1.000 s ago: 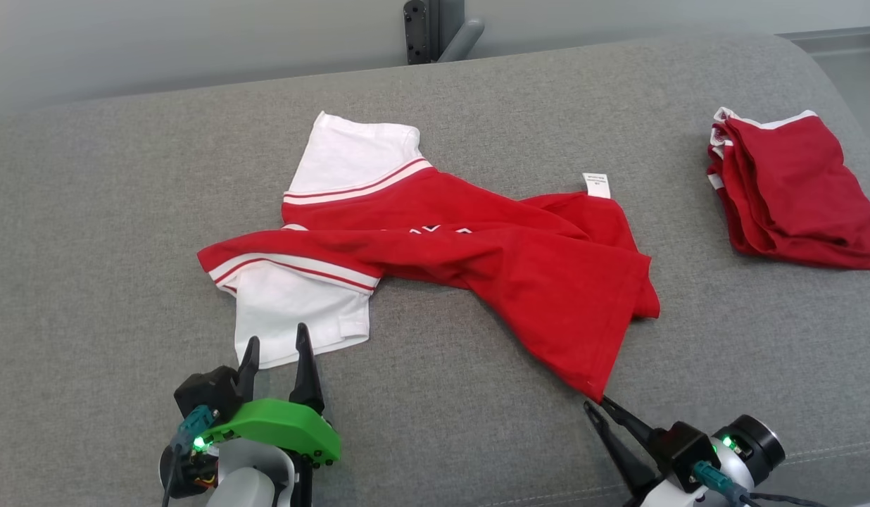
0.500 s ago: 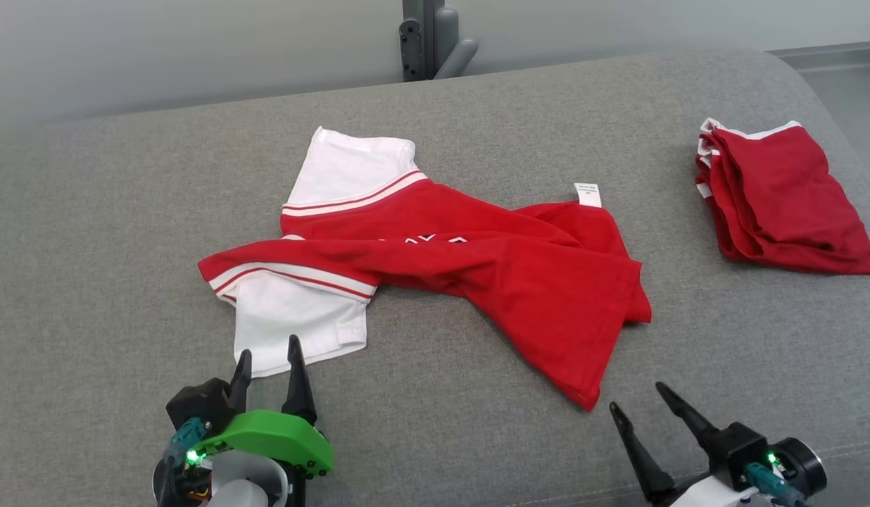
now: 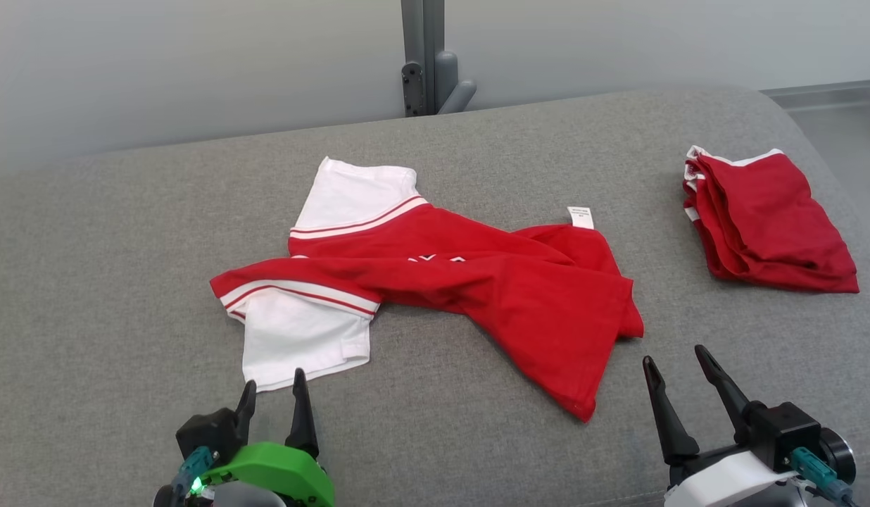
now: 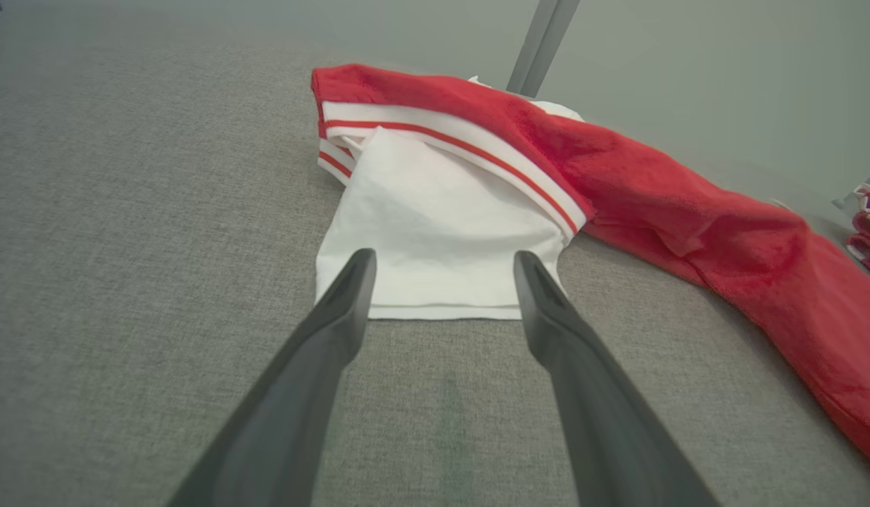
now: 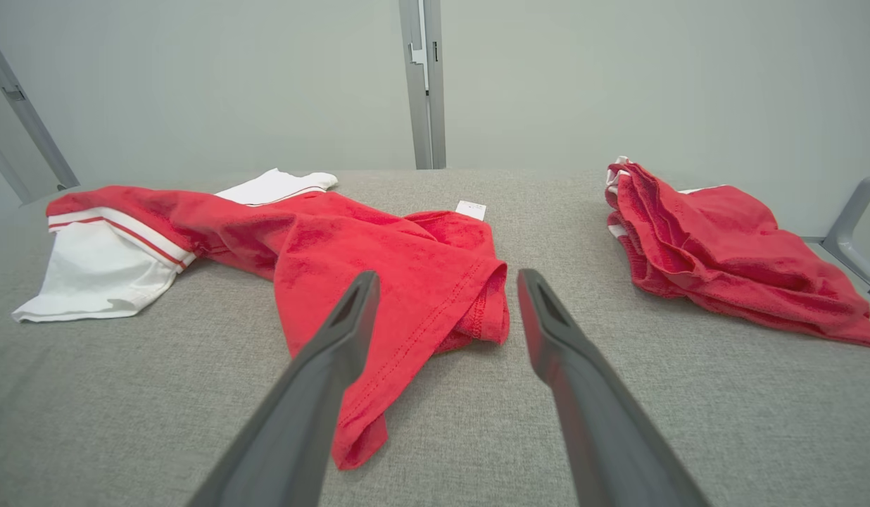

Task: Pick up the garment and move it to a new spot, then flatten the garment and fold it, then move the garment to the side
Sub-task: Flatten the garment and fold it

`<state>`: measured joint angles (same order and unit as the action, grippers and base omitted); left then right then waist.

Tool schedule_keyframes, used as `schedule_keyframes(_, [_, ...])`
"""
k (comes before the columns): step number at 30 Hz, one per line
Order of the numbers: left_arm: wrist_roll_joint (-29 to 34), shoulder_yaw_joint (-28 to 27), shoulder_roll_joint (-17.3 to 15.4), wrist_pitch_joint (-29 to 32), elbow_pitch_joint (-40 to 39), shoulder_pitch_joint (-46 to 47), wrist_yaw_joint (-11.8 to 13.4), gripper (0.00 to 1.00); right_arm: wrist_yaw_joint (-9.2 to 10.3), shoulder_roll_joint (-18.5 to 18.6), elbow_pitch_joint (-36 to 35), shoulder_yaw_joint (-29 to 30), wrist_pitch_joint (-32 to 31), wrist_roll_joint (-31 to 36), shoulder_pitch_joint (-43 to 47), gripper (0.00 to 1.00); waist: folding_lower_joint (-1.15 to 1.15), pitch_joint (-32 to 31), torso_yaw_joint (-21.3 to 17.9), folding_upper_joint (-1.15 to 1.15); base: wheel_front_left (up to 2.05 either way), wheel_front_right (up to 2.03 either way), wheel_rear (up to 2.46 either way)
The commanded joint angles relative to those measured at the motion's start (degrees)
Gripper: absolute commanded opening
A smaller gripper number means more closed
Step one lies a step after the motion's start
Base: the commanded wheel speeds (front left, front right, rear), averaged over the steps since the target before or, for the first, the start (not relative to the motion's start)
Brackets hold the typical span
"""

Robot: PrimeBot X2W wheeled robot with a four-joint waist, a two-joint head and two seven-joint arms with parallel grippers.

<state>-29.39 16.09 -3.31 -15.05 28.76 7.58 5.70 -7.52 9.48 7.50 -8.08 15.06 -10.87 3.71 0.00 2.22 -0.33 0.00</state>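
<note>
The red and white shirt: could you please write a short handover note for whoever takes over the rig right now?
Left gripper: open, empty, fingertips by the shirt's white sleeve hem.
Right gripper: open, empty, apart from the red hem corner.
Shirt lies twisted on the grey cushion; a folded red garment sits to its right.
Done: shirt set down, unheld. Left: flatten, fold, move aside.

You have two garments on one grey couch (image 3: 90,296): one red-and-white shirt (image 3: 477,282) and one folded red garment (image 3: 766,225). You also see two grippers, the left gripper (image 3: 273,380) and right gripper (image 3: 674,354), and one post (image 3: 422,56).
</note>
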Motion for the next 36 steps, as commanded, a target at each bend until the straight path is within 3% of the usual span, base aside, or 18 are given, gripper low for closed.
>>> schedule_keyframes(1, [0.27,-0.29,-0.49,-0.13,-0.09,-1.32,-0.08,1.0,0.07,-0.46,-0.43,0.58,0.16,0.33,1.19,1.0,0.0,-1.02,0.31,0.0,0.0,0.0,0.0])
schedule_keyframes(11, [3.56,-1.4,-0.65,-0.13,-3.95,-5.84,-0.28,1.0,0.06,-4.1,-2.64,3.69,0.16,1.69,2.09,1.0,0.0,-3.84,0.91,0.0,0.0,0.0,0.0])
schedule_keyframes(36, [10.4,-3.57,0.04,-0.12,-12.21,-9.98,-2.28,1.0,0.06,-5.71,-1.56,2.01,0.16,2.56,0.31,1.0,0.0,-5.47,2.56,0.0,0.0,0.0,0.0])
